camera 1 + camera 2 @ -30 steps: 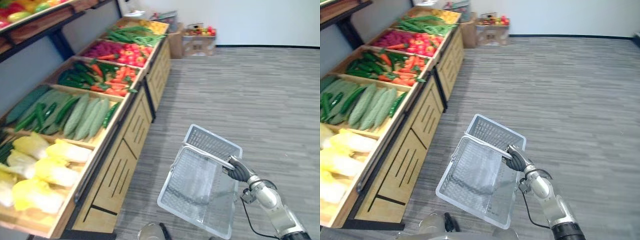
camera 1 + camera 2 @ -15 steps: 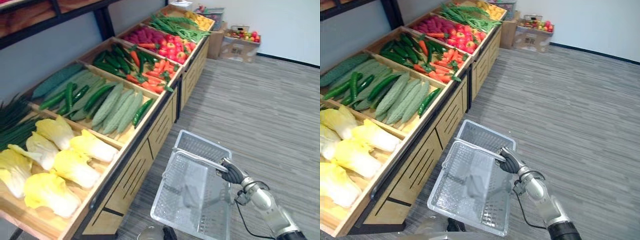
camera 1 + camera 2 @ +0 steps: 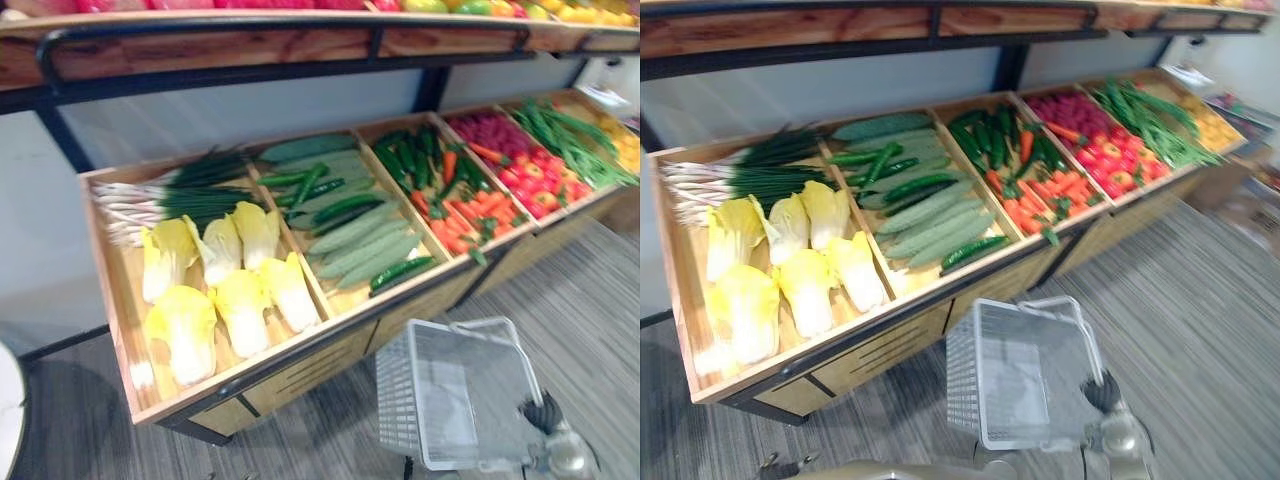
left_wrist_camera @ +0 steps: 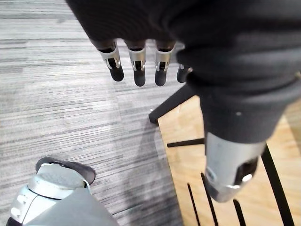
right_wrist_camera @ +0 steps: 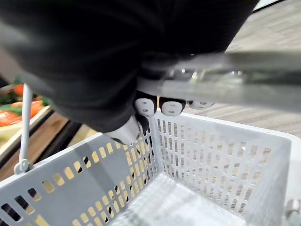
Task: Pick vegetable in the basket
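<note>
A white mesh basket hangs in front of the wooden produce stand, and it is empty inside. My right hand is shut on its handle, with the fingers curled round the bar. The bins hold green onions, pale yellow cabbages, cucumbers and ridged gourds, and carrots with dark green cucumbers. My left hand hangs low beside the stand's wooden front with straight fingers and holds nothing.
Further right, bins hold red vegetables and green beans. An upper shelf on black posts overhangs the back of the bins. Grey striped floor lies open to the right of the basket.
The camera has swung left to face the stand head-on, so the whole picture shifted. The basket stays in my right hand, now below the cucumber bin.
</note>
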Robot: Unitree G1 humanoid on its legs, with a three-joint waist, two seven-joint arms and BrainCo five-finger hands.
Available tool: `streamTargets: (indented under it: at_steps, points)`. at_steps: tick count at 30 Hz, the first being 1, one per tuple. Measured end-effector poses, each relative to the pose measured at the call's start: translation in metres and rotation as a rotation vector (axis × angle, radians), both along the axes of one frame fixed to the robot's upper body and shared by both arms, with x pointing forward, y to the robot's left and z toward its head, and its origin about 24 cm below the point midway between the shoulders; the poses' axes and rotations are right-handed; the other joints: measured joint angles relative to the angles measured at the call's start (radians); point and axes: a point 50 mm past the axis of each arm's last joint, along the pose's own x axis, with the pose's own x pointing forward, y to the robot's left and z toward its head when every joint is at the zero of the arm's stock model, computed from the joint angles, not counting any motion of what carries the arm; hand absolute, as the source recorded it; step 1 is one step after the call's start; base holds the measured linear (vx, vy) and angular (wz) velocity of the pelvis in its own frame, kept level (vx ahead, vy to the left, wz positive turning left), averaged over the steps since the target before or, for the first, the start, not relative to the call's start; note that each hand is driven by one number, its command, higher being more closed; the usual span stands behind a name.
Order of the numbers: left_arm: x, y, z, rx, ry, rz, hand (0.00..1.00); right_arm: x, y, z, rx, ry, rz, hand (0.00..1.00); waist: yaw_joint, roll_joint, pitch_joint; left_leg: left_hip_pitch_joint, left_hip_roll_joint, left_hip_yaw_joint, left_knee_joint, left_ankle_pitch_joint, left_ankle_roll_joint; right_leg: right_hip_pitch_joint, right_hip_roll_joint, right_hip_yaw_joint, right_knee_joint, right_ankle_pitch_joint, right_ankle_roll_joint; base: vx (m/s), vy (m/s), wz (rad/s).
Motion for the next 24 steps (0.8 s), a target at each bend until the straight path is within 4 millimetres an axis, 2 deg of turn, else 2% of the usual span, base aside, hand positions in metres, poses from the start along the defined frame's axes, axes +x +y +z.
streamTargets:
  at_steps: [1, 2, 3, 4, 5, 10, 14, 17, 19, 21, 22, 24]
  points:
    - [-0.002, 0.007, 0.001, 0.017, 0.005, 0.02, 0.0, -0.013, -0.008, -0.003, 0.006, 0.032, -0.062, 1.0, 0.002, -0.02, 0.001, 0.001, 0.001, 0.012, 0.024, -0.036, -0.019, 0.017, -0.011, -0.01, 0.009, 0.045, 0.04, 0.28, -0.455, 0.98]
    - [-0.009, -0.005, -0.005, -0.027, 0.025, 0.075, 0.0, -0.015, -0.024, 0.0, -0.009, 0.051, -0.136, 1.0, 0.017, 0.049, -0.004, 0.001, 0.071, 0.028, 0.047, -0.042, -0.042, 0.025, 0.044, -0.056, 0.04, 0.036, 0.005, 0.31, -0.493, 0.58]
    - [-0.016, -0.014, -0.008, -0.056, 0.03, 0.147, 0.0, -0.016, -0.037, 0.005, -0.028, 0.053, -0.184, 1.0, 0.027, 0.094, -0.008, 0.018, 0.116, 0.057, 0.026, -0.035, -0.051, 0.051, 0.077, -0.086, 0.014, 0.017, -0.015, 0.23, -0.389, 0.23]
    - [-0.018, -0.016, -0.009, -0.066, 0.031, 0.175, 0.0, -0.017, -0.042, 0.007, -0.035, 0.055, -0.2, 1.0, 0.026, 0.107, -0.007, 0.025, 0.131, 0.064, 0.008, -0.02, -0.066, 0.059, 0.085, -0.1, 0.007, 0.012, -0.024, 0.19, -0.301, 0.38]
    - [-0.022, -0.02, -0.011, -0.077, 0.04, 0.206, 0.0, -0.022, -0.047, 0.007, -0.037, 0.074, -0.234, 1.0, 0.025, 0.113, -0.008, 0.033, 0.142, 0.088, -0.034, 0.032, -0.076, 0.067, 0.087, -0.126, 0.0, 0.004, -0.036, 0.13, -0.278, 0.57]
    - [-0.03, -0.017, -0.011, -0.035, 0.045, 0.291, 0.0, -0.054, -0.057, 0.005, -0.057, 0.109, -0.369, 1.0, -0.013, 0.108, -0.01, 0.071, 0.152, 0.31, -0.211, 0.215, -0.078, 0.147, 0.067, -0.262, -0.095, 0.005, -0.052, 0.05, -0.172, 0.79]
    - [-0.022, -0.005, -0.004, 0.055, -0.021, 0.344, 0.0, -0.068, -0.052, -0.002, -0.042, 0.119, -0.441, 1.0, -0.024, 0.111, -0.012, 0.068, 0.16, 0.328, -0.28, 0.24, -0.082, 0.165, 0.083, -0.31, -0.155, 0.034, -0.056, -0.04, -0.031, 0.38]
    - [0.007, 0.015, 0.015, 0.178, -0.181, 0.38, 0.0, -0.071, -0.05, -0.004, -0.016, 0.088, -0.503, 1.0, -0.024, 0.116, -0.018, 0.06, 0.149, 0.336, -0.301, 0.24, -0.082, 0.174, 0.08, -0.313, -0.204, 0.077, -0.051, -0.06, 0.026, 0.02]
    - [0.033, 0.034, 0.04, 0.309, -0.335, 0.396, 0.0, -0.077, -0.045, -0.008, 0.009, 0.086, -0.543, 1.0, -0.024, 0.108, -0.021, 0.048, 0.134, 0.337, -0.304, 0.242, -0.081, 0.186, 0.075, -0.322, -0.244, 0.105, -0.049, -0.08, 0.021, 0.03]
    - [0.047, 0.044, 0.055, 0.372, -0.423, 0.401, 0.0, -0.08, -0.038, -0.013, 0.03, 0.097, -0.551, 1.0, -0.025, 0.104, -0.023, 0.048, 0.128, 0.337, -0.304, 0.241, -0.08, 0.193, 0.07, -0.324, -0.256, 0.113, -0.049, -0.04, 0.023, 0.06]
    - [0.066, 0.05, 0.078, 0.446, -0.567, 0.412, 0.0, -0.088, -0.028, -0.02, 0.065, 0.118, -0.584, 1.0, -0.028, 0.103, -0.026, 0.047, 0.121, 0.33, -0.305, 0.241, -0.078, 0.203, 0.064, -0.332, -0.266, 0.119, -0.046, -0.03, 0.021, 0.12]
    - [0.078, 0.051, 0.094, 0.482, -0.673, 0.417, 0.0, -0.096, -0.031, -0.019, 0.043, 0.126, -0.622, 1.0, -0.028, 0.104, -0.027, 0.047, 0.112, 0.328, -0.306, 0.241, -0.076, 0.204, 0.055, -0.335, -0.27, 0.121, -0.042, -0.01, 0.028, 0.08]
